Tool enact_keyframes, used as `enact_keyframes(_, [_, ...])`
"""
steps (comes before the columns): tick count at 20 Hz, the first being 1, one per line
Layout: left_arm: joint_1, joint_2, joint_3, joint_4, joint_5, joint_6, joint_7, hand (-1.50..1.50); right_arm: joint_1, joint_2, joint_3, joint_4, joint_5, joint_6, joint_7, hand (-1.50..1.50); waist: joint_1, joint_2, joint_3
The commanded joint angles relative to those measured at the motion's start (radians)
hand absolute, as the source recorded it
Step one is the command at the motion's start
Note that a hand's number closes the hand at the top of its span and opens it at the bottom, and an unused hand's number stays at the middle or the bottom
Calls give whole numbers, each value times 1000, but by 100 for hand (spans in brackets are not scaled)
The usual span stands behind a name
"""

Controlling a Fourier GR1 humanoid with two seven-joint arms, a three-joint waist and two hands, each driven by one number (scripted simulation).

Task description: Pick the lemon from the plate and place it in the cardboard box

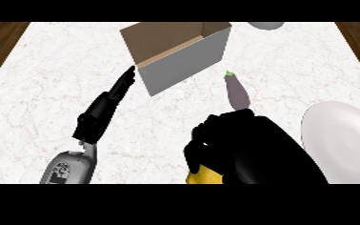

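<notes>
Fingers of the right hand (239, 143) are curling around the lemon (205, 175), gripping it low in the view, left of the white plate (334, 138). The left hand (105, 107) is stretching straight-fingered toward the open cardboard box (184, 57), its tips just beside the box's grey wall, while an eggplant (237, 93) is lying between box and plate; no writing is showing anywhere.
</notes>
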Motion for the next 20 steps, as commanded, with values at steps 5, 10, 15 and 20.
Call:
enact_keyframes(5, [44,10,5,-54,6,-30,15,0,-182,109,-210,-23,-113,143,189,150,3,2,0])
enact_keyframes(10, [-18,-27,7,21,-22,-2,-8,0,-293,95,-292,194,-61,37,101,150,3,4,0])
enact_keyframes(15, [-33,22,68,7,28,-58,9,0,-462,113,-328,364,-97,-7,158,150,9,4,0])
enact_keyframes(20, [-27,-12,34,0,-2,-38,25,0,-589,113,-392,531,-133,-57,152,150,8,4,0])
